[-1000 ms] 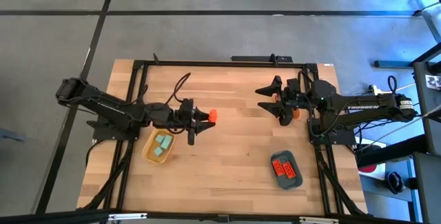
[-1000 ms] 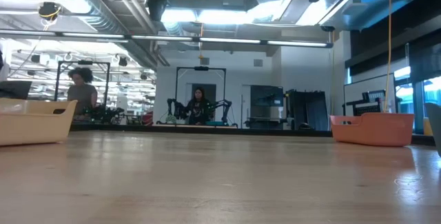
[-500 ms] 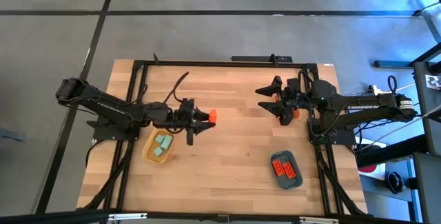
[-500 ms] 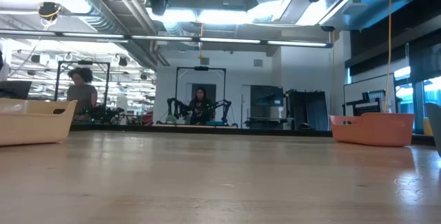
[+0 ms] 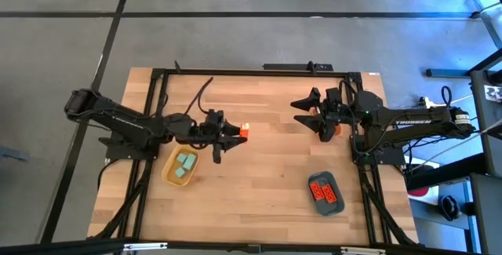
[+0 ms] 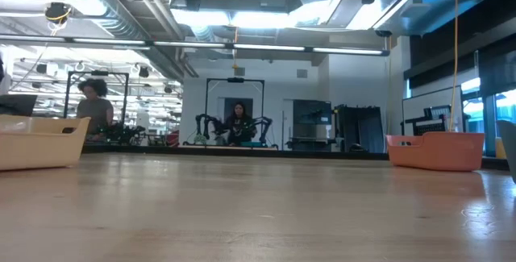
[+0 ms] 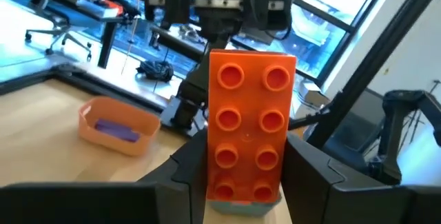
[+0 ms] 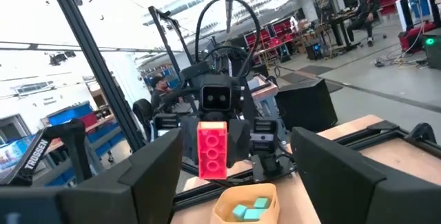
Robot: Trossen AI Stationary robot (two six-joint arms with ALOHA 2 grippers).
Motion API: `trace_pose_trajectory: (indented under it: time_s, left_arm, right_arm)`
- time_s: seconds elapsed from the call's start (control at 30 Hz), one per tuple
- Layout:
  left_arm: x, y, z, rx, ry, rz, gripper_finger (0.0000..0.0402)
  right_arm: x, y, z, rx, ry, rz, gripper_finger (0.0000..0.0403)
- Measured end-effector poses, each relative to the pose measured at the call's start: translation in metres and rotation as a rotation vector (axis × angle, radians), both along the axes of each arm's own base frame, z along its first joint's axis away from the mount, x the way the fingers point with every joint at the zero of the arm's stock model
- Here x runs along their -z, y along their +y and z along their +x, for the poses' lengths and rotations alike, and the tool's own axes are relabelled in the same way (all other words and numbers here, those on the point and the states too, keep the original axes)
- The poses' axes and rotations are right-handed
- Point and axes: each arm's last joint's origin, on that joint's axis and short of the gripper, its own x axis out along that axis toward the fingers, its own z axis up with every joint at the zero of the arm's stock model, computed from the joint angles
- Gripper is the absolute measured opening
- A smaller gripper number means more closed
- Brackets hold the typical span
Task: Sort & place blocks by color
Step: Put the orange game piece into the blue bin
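Observation:
My left gripper (image 5: 234,133) hovers over the table's middle left, shut on an oblong red-orange block (image 7: 248,120), which also shows in the right wrist view (image 8: 211,148). A pale teal sliver (image 7: 242,208) shows under that block's lower end. My right gripper (image 5: 303,111) hangs open over the far right, nothing between its fingers (image 8: 148,176). Pale teal blocks (image 5: 185,165) lie in the yellow tray (image 5: 169,175), red-orange blocks (image 5: 325,193) in the dark teal tray (image 5: 314,180), and a purple block (image 7: 116,127) in the orange tray (image 7: 89,114). My left gripper pinches the block's two long sides near its lower end (image 7: 213,176) between its two fingers. The fingers come level from the table's left. The block stands upright above them, its studded face toward my wrist, lifted clear of the table.
The yellow tray (image 6: 40,141) stands at the near left, the orange tray (image 6: 435,151) at the far right below my right arm, and the dark teal tray at the near right. Bare wood lies between them. People show in the room beyond the table.
My left gripper has tipped up a little with the red-orange block still held; the block has risen out of the top of the low view.

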Motion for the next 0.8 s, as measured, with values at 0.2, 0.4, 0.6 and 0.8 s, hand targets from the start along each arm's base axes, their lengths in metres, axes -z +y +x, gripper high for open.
trace_pose_trajectory:
  time_s: [0.2, 0.4, 0.6, 0.8]
  left_arm:
    - [-0.009, 0.004, 0.028, 0.049, 0.003, 0.070, 0.0129]
    - [-0.010, 0.009, 0.059, 0.090, 0.011, 0.100, 0.0129]
    - [-0.007, 0.011, 0.091, 0.150, 0.025, 0.107, 0.0129]
    - [-0.006, 0.012, 0.102, 0.142, 0.034, 0.106, 0.0129]
  right_arm:
    - [0.000, -0.001, 0.000, 0.031, 0.000, 0.013, 0.0273]
    - [0.000, -0.003, 0.000, 0.083, -0.007, 0.133, 0.0273]
    - [0.006, -0.004, 0.007, 0.072, 0.026, 0.202, 0.0273]
    - [0.020, 0.001, 0.023, -0.090, 0.101, 0.188, 0.0273]
